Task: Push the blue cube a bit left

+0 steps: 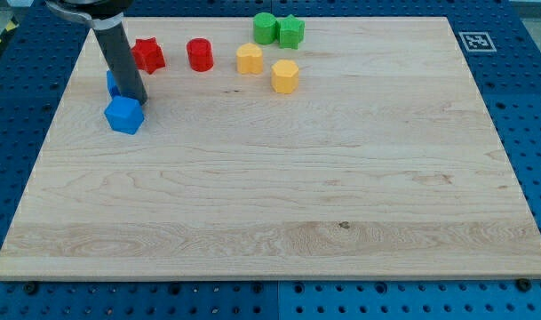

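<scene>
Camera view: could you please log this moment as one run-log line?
tip at upper right edge of blue cube | second blue block behind rod | contact: cannot tell

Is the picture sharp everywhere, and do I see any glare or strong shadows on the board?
In the camera view, the board and the blocks look sharp; no glare shows on the wood. Shadows are soft and short, for instance under the yellow blocks. My tip sits just above the blue cube and hides most of a second blue block behind the rod.
</scene>
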{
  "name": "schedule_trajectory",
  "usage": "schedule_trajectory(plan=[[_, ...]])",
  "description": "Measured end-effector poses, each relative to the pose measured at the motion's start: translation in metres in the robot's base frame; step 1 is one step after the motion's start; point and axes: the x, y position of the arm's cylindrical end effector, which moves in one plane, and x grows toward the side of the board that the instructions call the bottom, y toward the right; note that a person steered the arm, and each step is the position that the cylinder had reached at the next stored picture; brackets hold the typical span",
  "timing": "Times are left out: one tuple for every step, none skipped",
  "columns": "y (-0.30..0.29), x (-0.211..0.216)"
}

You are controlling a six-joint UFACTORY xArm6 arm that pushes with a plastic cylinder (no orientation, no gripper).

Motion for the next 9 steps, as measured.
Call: schedule_trajectory(plan=[[0.015,0.004],[0.037,0.008],[0.040,0.008],[0.040,0.008],[0.046,0.009],[0.051,0.021],[0.049,0.037],[0.049,0.037],[0.039,0.037]])
